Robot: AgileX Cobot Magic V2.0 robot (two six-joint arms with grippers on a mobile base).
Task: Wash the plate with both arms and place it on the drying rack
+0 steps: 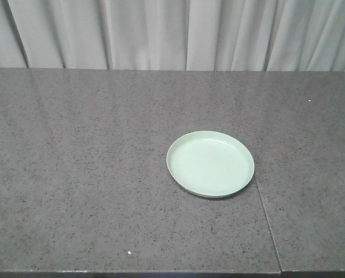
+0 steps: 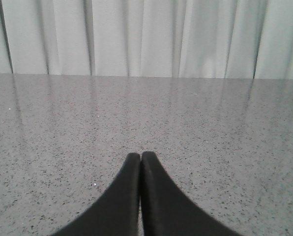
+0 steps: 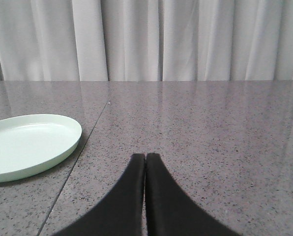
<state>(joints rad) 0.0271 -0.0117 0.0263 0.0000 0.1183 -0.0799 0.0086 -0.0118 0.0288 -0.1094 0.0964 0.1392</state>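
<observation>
plate (image 1: 210,163) flat on tabletop (image 1: 74,174), awaiting pickup | left gripper (image 2: 140,156), right gripper (image 3: 145,157): jaws pressed together, empty, nothing reached yet

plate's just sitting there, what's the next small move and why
Probably open the right gripper and ease it left toward the plate: its jaws are shut on nothing, and the plate lies flat and untouched on the countertop, left of it in the right wrist view. The left gripper, also shut, has no plate in view.
</observation>
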